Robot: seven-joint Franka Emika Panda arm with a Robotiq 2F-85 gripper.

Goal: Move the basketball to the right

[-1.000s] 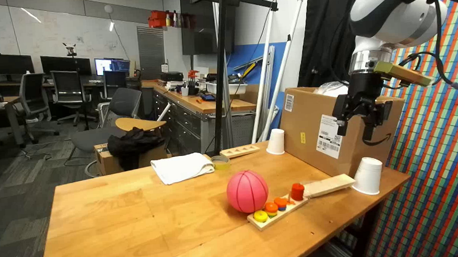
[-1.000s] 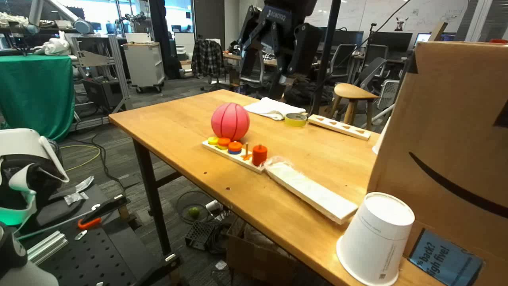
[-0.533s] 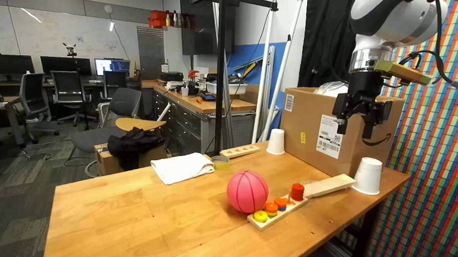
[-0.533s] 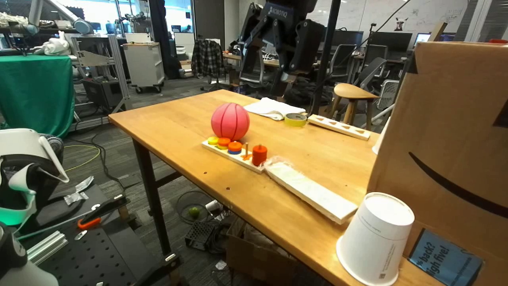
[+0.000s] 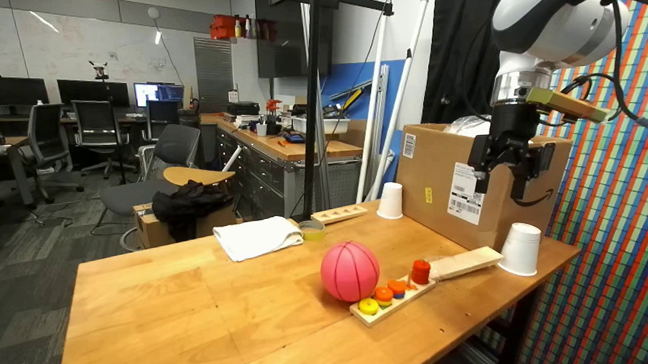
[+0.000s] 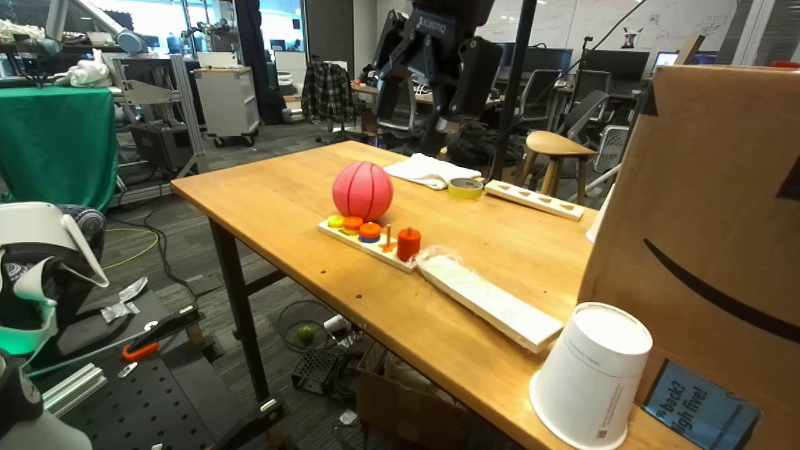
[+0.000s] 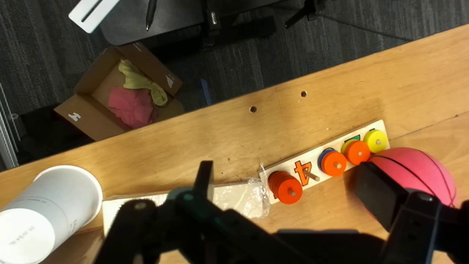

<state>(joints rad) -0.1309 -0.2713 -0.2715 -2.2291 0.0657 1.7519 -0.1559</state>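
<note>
The basketball is a small pink ball with dark seams, resting on the wooden table in both exterior views (image 5: pixel 350 271) (image 6: pixel 362 191). It sits right beside the near-yellow end of a wooden stacking toy (image 5: pixel 393 300) with coloured discs. My gripper (image 5: pixel 500 185) is open and empty, pointing down, well above the table near the cardboard box. It also hangs open in an exterior view (image 6: pixel 410 122). In the wrist view the open fingers (image 7: pixel 287 181) stand wide apart above the toy. There the basketball (image 7: pixel 416 170) is at the right, partly hidden behind one finger.
A plastic-wrapped wooden board (image 6: pixel 490 303) adjoins the toy. White cups (image 6: pixel 590 375) (image 5: pixel 390 200) stand by the large cardboard box (image 5: pixel 442 180). A white cloth (image 5: pixel 257 238), a yellow tape roll (image 5: pixel 312 231) and a wooden holder (image 5: pixel 340 214) lie at another table edge.
The arm and open gripper have shifted slightly, a little to the left in an exterior view. The basketball and the other things on the table have not moved.
</note>
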